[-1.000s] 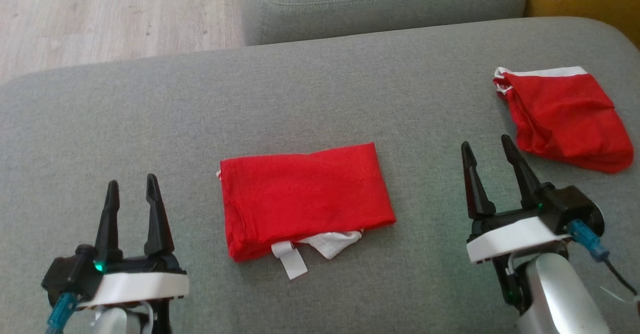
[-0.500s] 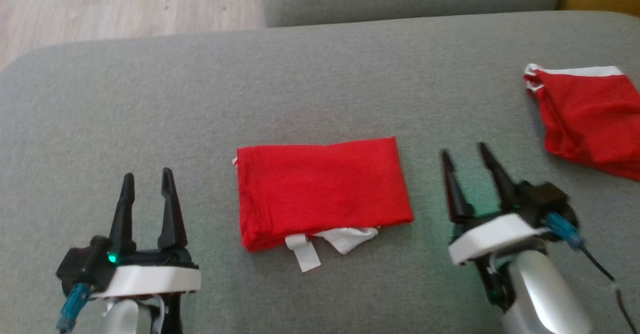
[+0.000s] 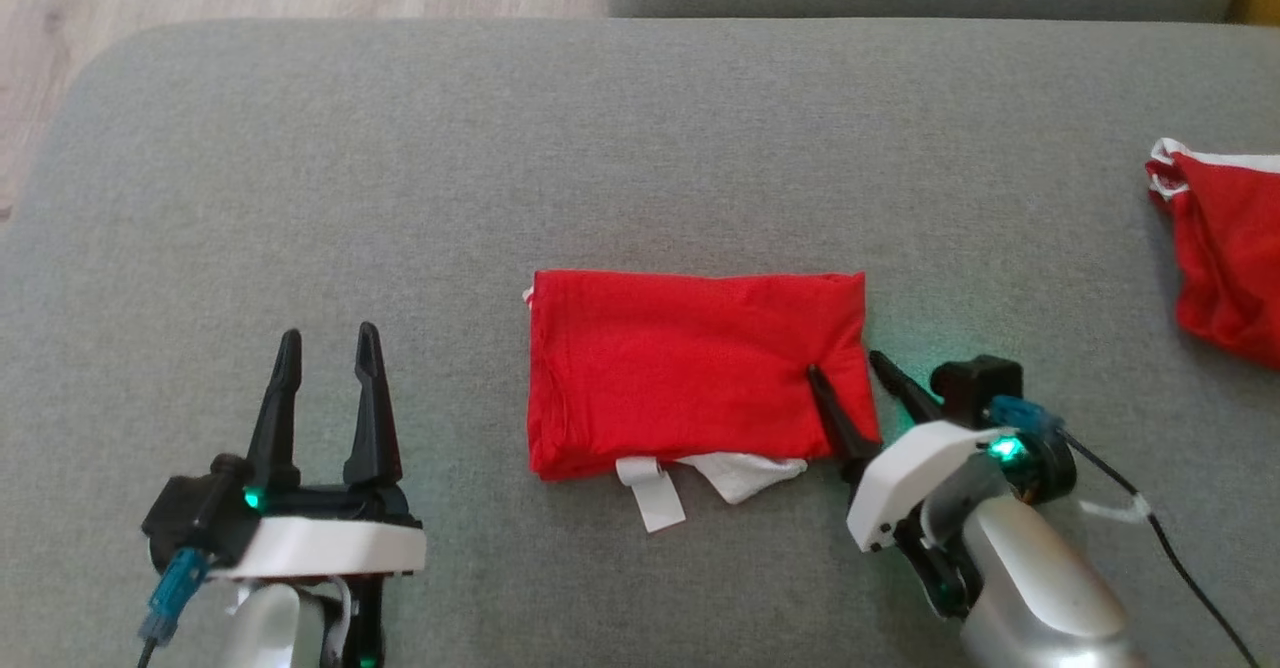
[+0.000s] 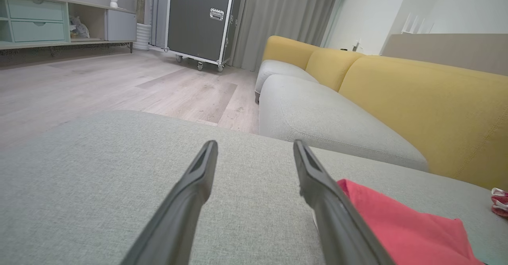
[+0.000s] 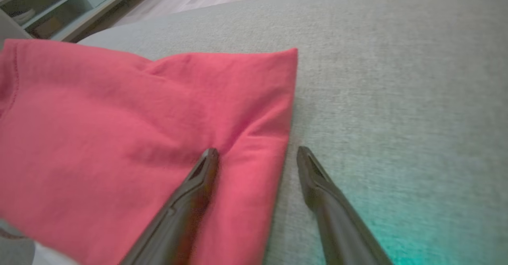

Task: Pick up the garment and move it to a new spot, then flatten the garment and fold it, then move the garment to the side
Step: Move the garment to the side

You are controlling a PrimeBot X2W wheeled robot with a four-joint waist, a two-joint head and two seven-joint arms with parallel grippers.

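The garment [image 3: 690, 368] is lying folded mid-seat on the sofa [image 3: 400, 168], so folding is looking done. The right claw [image 3: 843, 363], spread apart, is straddling its right edge, likely readying the move aside; the left claw [image 3: 329, 330] is hovering spread, near left.

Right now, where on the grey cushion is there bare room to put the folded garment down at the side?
Bare cushion lies left of the folded garment and along the far side. A narrower strip separates it from the second red garment. Crowded: the folded garment's right edge, which the open right gripper straddles.
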